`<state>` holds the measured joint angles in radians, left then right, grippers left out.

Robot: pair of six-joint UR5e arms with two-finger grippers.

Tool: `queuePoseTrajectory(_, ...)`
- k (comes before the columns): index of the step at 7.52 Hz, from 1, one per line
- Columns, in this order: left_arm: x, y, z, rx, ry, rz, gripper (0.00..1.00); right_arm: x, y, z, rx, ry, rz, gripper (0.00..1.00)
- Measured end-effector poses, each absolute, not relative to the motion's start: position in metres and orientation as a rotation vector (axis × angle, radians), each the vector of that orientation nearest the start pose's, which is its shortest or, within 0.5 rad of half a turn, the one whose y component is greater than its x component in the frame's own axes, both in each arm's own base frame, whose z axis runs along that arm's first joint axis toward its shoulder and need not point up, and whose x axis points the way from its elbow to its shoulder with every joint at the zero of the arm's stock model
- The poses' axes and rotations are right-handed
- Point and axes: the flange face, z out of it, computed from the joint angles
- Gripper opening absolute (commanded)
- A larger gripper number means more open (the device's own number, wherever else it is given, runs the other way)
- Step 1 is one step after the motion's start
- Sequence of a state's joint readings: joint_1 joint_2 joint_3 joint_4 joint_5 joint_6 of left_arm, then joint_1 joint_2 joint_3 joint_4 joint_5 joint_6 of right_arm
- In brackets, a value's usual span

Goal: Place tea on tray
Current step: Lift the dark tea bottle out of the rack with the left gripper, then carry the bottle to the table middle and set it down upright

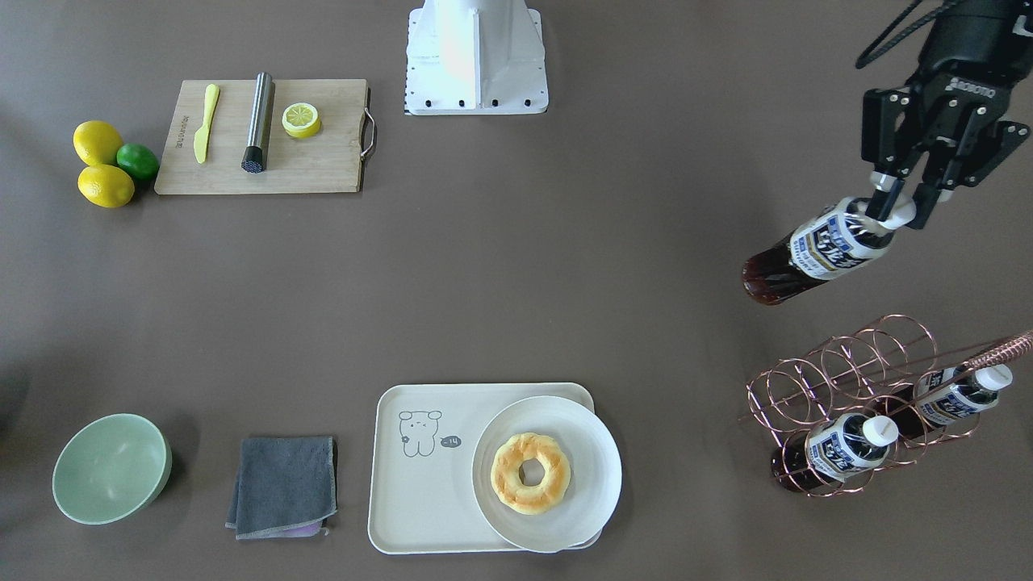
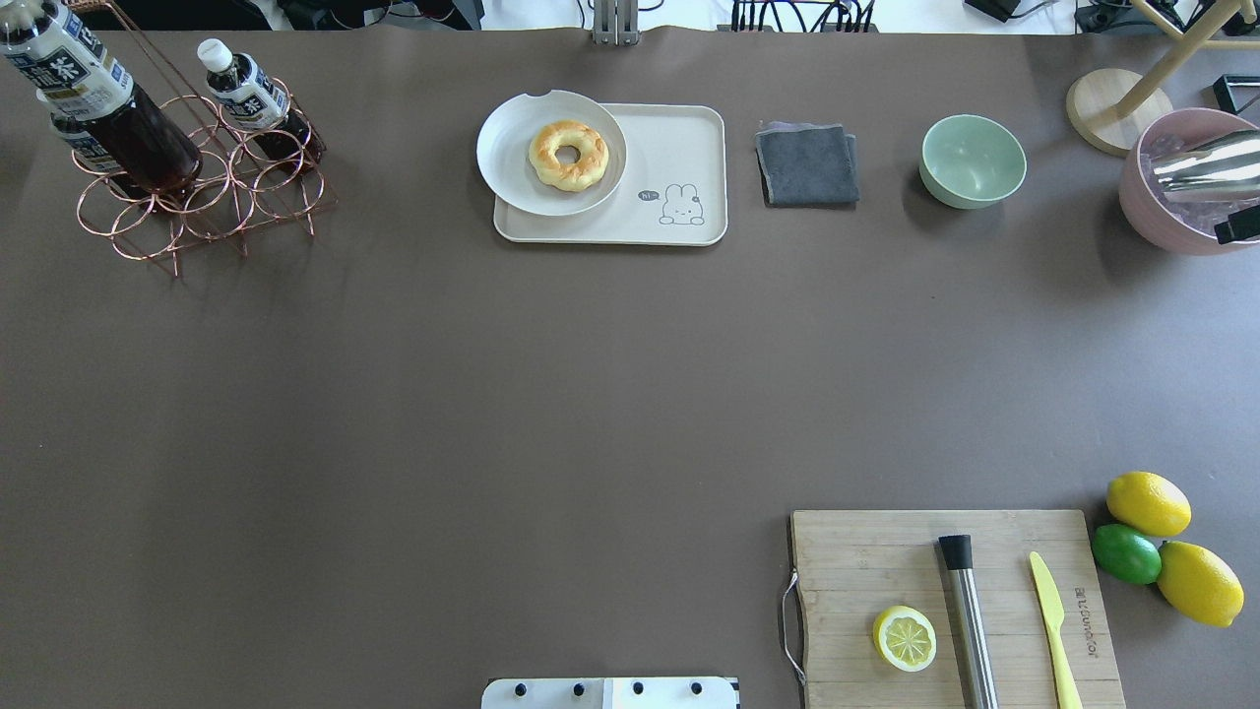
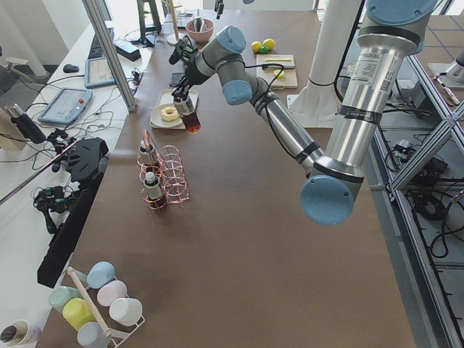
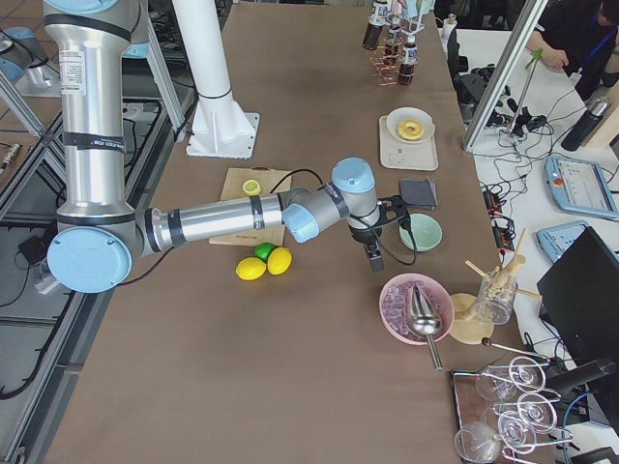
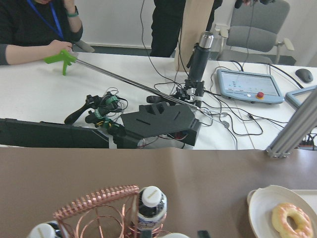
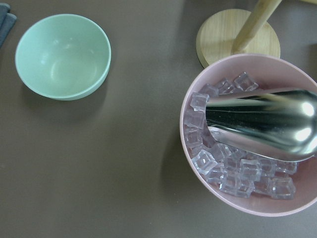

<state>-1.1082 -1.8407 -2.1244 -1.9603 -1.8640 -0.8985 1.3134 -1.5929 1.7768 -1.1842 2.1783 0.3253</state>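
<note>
Left gripper (image 1: 900,202): fingers (image 1: 926,202) clenched on the white cap end of the small clear plastic tea bottle with dark brown liquid and white-and-navy label (image 1: 823,246). Bottle is off the surface. In the front-facing view it sits at the right, just on the far side of the copper wire bottle rack (image 1: 839,379), cap up-right, base down-left. From the left-side view it hangs base-down from the fingers, above the surface beyond the rack.

Two more bottles of the same kind (image 1: 843,448) (image 1: 952,395) are in the rack.

Cream-white rounded rectangular tray with bear drawing (image 1: 420,516) is at the near middle of the front-facing view, well apart from the held bottle. A round white plate (image 1: 597,452) with a doughnut (image 1: 530,472) covers the tray's right part and overhangs its edge. The left part with the drawing is bare.

Right gripper (image 4: 372,253) shows in the right-side view, over the surface between the mint-green bowl (image 4: 421,232) and the pink bowl of ice cubes (image 4: 416,307). Cannot tell whether its fingers are clenched or released. The right wrist view shows those two bowls and a metal scoop (image 6: 262,121) lying in the ice.
</note>
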Motion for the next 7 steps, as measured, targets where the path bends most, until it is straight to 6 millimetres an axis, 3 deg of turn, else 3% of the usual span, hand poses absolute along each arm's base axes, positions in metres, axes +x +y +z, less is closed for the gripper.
queuePoseTrajectory(2,0.212,-0.486,0.165,0.798,0.959,-0.134,0.00,-0.063,-0.505,0.501,0.405,-0.741,-0.143,1.00)
queuePoseTrajectory(4,0.302,-0.456,0.105,0.817,0.907,-0.105,0.00,-0.084,-0.512,0.475,0.441,-0.759,-0.189,1.00)
queuePoseTrajectory(6,0.388,-0.424,0.077,0.847,0.873,-0.117,0.00,-0.097,-0.518,0.463,0.454,-0.768,-0.214,1.00)
queuePoseTrajectory(7,0.420,-0.411,0.075,0.854,0.863,-0.122,0.00,-0.099,-0.519,0.462,0.455,-0.769,-0.218,1.00)
